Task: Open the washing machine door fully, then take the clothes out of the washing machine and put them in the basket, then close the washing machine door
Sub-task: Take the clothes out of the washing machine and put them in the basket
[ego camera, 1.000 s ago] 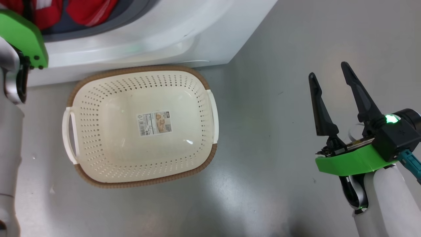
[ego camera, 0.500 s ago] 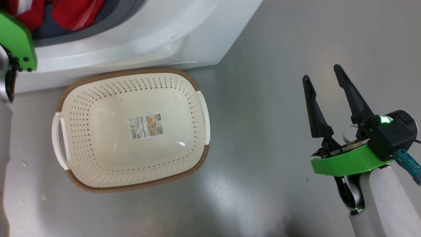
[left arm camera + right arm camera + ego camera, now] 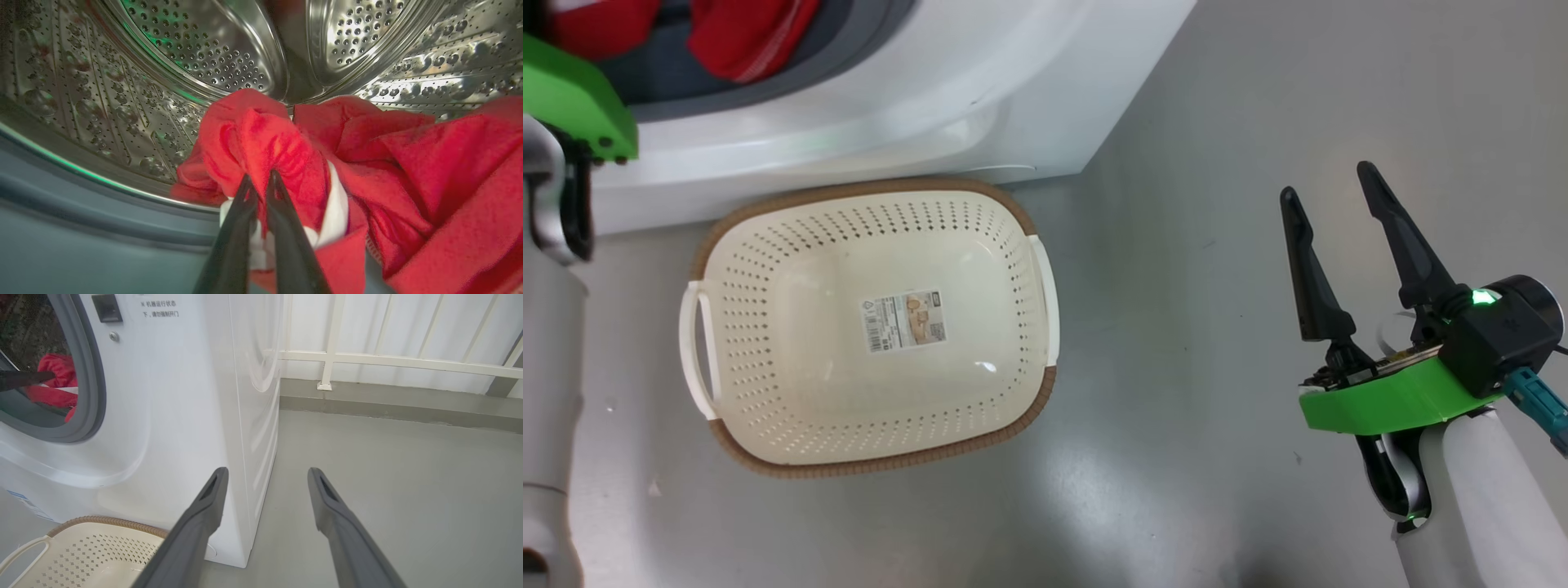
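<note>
Inside the perforated steel drum [image 3: 196, 53] of the washing machine [image 3: 915, 90], the clothes [image 3: 408, 163] lie in a crumpled heap of bright red fleecy fabric with a strip of white. The left end effector [image 3: 260, 176] pinches a raised red fold, its fingers nearly together. The right end effector [image 3: 1328, 181] hangs spread wide, holding nothing, over the grey floor [image 3: 1192, 425] beside the cream basket [image 3: 874, 184]. The heap runs past the left wrist view's right edge, and whether it is one garment or several is unclear.
</note>
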### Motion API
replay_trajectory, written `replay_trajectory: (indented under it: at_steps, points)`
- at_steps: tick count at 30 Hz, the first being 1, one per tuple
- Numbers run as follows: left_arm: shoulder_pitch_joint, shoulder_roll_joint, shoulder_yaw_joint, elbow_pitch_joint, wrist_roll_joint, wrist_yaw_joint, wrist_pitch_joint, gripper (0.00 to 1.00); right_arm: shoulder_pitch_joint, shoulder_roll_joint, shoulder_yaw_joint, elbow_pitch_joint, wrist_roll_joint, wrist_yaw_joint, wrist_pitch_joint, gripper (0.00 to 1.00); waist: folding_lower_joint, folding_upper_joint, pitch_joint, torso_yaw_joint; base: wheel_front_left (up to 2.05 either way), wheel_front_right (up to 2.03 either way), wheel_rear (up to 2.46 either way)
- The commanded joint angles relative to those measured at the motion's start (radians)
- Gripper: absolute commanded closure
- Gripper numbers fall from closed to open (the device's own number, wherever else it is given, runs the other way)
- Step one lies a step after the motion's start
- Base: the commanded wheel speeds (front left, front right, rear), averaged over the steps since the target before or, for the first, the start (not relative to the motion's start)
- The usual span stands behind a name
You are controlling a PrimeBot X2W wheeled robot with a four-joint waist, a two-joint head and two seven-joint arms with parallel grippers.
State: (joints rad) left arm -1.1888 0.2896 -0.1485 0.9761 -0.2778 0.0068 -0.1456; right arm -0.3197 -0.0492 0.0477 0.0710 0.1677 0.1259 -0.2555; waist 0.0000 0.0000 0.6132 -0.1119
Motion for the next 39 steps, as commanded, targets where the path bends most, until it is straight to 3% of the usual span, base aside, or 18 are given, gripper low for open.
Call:
replay_trajectory:
  at_steps: [1,10,24,39]
  points:
    - [0.022,0.042,0.028,-0.034,-0.016,-0.011,-0.031,1.00,0.011,-0.001,0.015,-0.019,0.001,0.005,-0.006,0.00,0.0000,0.0000,-0.012,0.009,0.00,0.00,0.00]
    - [0.176,0.015,0.069,-0.208,-0.060,-0.048,-0.114,1.00,0.026,-0.001,-0.001,-0.020,-0.007,0.005,-0.006,0.00,0.0000,0.0000,-0.070,0.043,0.00,0.00,0.00]
    - [0.525,-0.038,0.131,-0.627,-0.016,-0.012,-0.116,1.00,0.066,-0.001,-0.015,-0.006,0.003,0.005,-0.006,0.00,0.0000,0.0000,-0.199,0.068,0.00,0.00,0.00]
    - [0.825,-0.082,0.118,-0.896,-0.016,0.036,-0.101,1.00,0.129,-0.001,-0.026,0.009,0.018,0.005,-0.006,0.00,0.0000,0.0000,-0.320,0.070,0.00,0.00,0.00]
